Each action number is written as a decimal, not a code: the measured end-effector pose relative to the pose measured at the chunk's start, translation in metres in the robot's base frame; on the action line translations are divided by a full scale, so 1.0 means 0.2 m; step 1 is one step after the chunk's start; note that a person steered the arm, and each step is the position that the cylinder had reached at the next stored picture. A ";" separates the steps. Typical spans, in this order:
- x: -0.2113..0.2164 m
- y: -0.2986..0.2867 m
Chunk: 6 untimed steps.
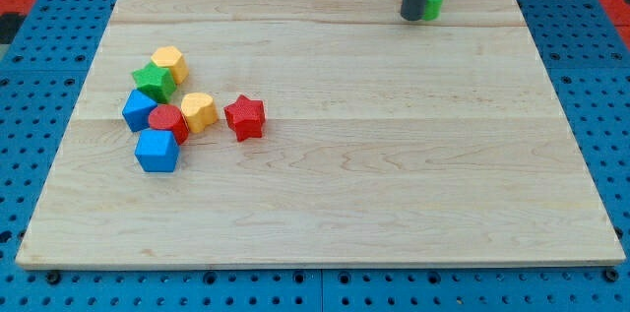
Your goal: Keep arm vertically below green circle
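Note:
The green circle block [434, 0] sits near the board's top edge, right of centre, and is partly hidden behind the dark rod. My tip [412, 17] rests on the board just to the left of and slightly below the green circle, touching or almost touching it. The rod rises out of the view's top.
A cluster at the view's left: a yellow hexagon block [170, 60], a green star [154, 80], a blue block [139, 110], a red round block [167, 121], a yellow heart [199, 111], a red star [244, 117], a blue cube [157, 151]. The wooden board [394, 174] lies on a blue pegboard.

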<state>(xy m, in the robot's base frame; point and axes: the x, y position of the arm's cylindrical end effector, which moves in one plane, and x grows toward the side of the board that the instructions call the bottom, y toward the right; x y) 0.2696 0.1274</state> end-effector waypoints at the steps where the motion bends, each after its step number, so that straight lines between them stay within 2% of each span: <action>1: 0.02 0.00; 5: 0.05 0.01; 6: 0.21 -0.03</action>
<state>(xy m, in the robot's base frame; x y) 0.3107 0.1206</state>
